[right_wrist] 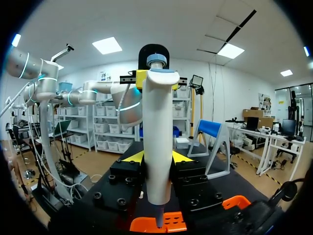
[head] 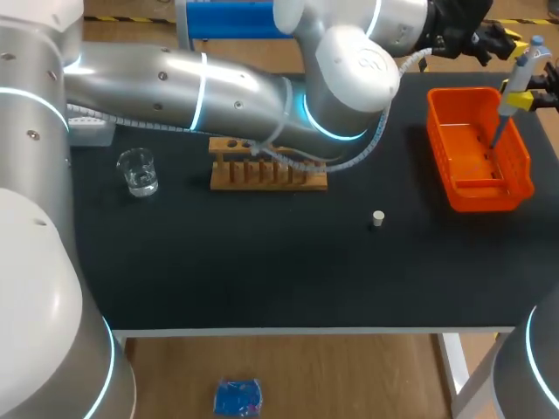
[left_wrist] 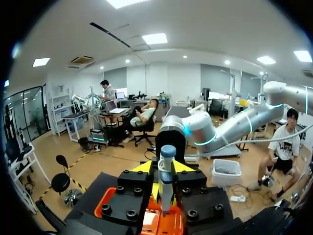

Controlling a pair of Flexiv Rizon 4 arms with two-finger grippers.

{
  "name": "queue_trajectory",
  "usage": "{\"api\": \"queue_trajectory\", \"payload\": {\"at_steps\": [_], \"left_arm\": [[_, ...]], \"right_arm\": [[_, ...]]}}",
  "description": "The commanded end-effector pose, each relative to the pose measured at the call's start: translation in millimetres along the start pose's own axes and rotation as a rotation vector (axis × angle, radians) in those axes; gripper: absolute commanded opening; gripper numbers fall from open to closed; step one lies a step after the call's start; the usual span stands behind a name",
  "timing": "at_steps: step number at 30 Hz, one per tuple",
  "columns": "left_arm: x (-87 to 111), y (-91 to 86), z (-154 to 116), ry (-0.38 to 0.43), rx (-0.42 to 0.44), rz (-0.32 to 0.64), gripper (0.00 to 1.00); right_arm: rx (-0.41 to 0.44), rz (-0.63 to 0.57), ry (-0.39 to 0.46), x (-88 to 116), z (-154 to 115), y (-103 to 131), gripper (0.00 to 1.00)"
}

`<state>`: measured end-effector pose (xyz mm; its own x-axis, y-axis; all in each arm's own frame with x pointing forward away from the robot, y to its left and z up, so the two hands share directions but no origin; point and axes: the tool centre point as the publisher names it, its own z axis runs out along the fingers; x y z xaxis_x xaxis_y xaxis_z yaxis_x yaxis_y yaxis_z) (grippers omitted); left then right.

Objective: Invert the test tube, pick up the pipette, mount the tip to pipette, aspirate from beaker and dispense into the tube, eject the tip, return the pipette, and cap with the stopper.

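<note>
The right gripper (right_wrist: pixel 157 157) is clamped on the white body of the pipette (right_wrist: pixel 156 132), one yellow tip on each side, holding it upright with the blue-capped head on top. The left gripper (left_wrist: pixel 165 169) meets the same pipette from the opposite side, level with its head. Whether it grips cannot be told.

The pipette's thin lower end hangs above an orange bin (head: pixel 441 131), which sits at 2 o'clock from the centre of the black table (head: pixel 262 279). What lies in the bin cannot be made out.

A clear glass beaker (head: pixel 137 170) stands at 9 o'clock, well apart from the rest; any liquid in it is hard to see. A wooden rack (head: pixel 266 175) sits just off centre at 11 o'clock, its back edge partly hidden. A small white stopper (head: pixel 377 218) rests alone at 4 o'clock.

The left arm (head: pixel 218 87) stretches from 9 o'clock across the rack towards 1 o'clock. The right arm (left_wrist: pixel 234 127) comes in from 3 o'clock.
</note>
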<state>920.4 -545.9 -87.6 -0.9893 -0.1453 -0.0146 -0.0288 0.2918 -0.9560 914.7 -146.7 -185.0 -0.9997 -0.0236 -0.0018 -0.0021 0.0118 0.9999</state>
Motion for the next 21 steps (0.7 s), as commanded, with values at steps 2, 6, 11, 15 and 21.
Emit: {"api": "queue_trajectory", "payload": {"at_steps": [2,6,11,15,21], "left_arm": [[-0.7,-4.6,-14.4,0.009,0.173,0.01,1.0],[0.6,-11.2,-22.9,0.004,0.16,0.016,1.0],[3.9,-16.5,-35.4,-0.001,0.142,0.021,1.0],[7.0,-15.2,-45.9,0.008,0.135,0.023,1.0],[10.1,-11.0,-68.6,0.038,0.155,0.033,1.0]], "right_arm": [[0.003,0.001,0.002,-0.2,-0.8,1.1,0.0],[0.003,0.001,0.002,-0.2,-0.8,1.1,0.0],[0.003,0.001,0.002,-0.2,-0.8,1.1,0.0],[0.003,0.001,0.002,-0.2,-0.8,1.1,0.0],[0.003,0.001,0.002,-0.2,-0.8,1.1,0.0]]}}
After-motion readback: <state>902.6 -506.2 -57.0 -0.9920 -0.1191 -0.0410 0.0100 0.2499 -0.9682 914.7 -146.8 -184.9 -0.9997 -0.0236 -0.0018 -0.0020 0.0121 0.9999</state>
